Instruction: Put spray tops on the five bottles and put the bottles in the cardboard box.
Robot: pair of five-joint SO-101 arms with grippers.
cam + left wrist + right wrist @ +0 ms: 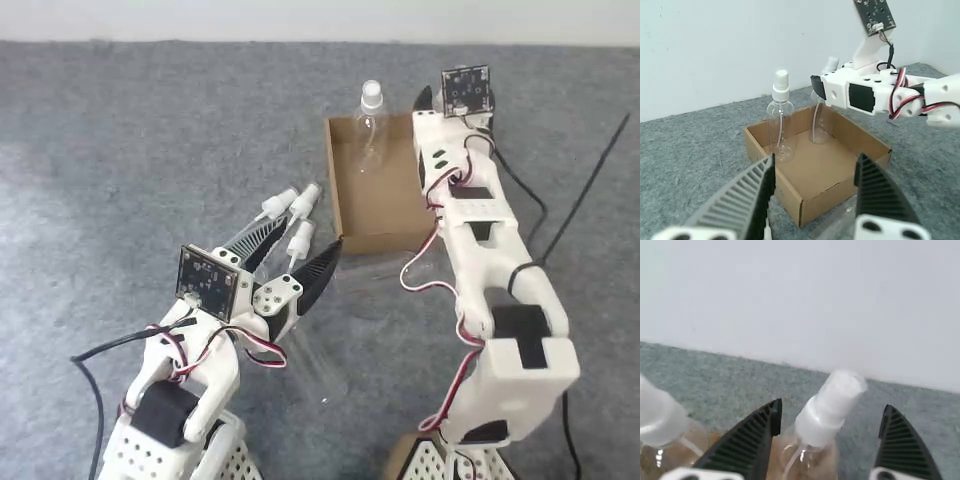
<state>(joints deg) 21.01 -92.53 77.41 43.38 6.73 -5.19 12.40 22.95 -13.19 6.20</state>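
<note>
**Right gripper open around a bottle top in the box**

The cardboard box (385, 215) sits on the grey mat (150, 130). 2 clear bottles stand upright at its far end, each wearing a white spray top. The first bottle (780, 122) stands free by the far wall. The second bottle (819, 125) stands beside it, under the right arm.

The right gripper (831, 412) is released. Its 2 fingers are spread on either side of the second bottle's spray top, with a gap showing at each side.

The left gripper (815, 162) is spread wide and grasps nothing. It hovers well above the mat, just short of the box's near wall.

3 more spray tops (300, 238) lie close together on the mat below its fingertips. Whether they sit on bottles cannot be told.
</note>
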